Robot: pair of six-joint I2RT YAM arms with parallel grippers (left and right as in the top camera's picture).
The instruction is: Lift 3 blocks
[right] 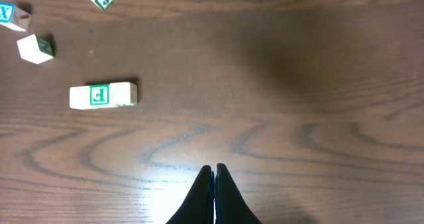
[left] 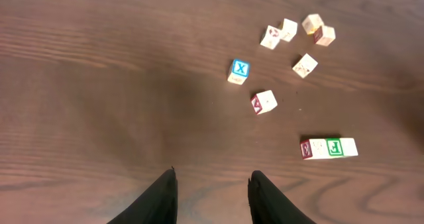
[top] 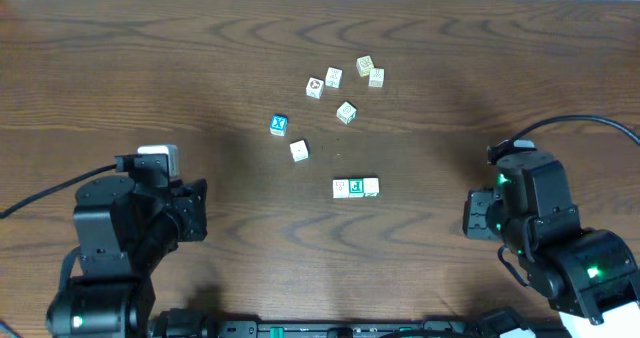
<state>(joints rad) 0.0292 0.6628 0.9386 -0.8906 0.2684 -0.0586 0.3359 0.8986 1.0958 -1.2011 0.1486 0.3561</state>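
Three blocks are lying in a short straight row on the table, touching side to side, toward the front and between the two arms. The middle one, the green block, is facing up with a green square and a white mark, and a cream block is sitting tight against each of its sides. In the left wrist view the end of the row nearest that camera is showing a red side face. Behind the row, a blue cube and a cream cube are resting near each other but apart. Farther back, five more loose cubes are lying scattered in a cluster. The left claw is hovering over bare wood with its two dark fingers spread and nothing between them. The row is lying off to the right in its view, well apart from the tips. The right claw is hanging over bare wood too, its fingers pressed together tip to tip and pinching nothing. The row is sitting to the upper left in its view, clear of the claw.
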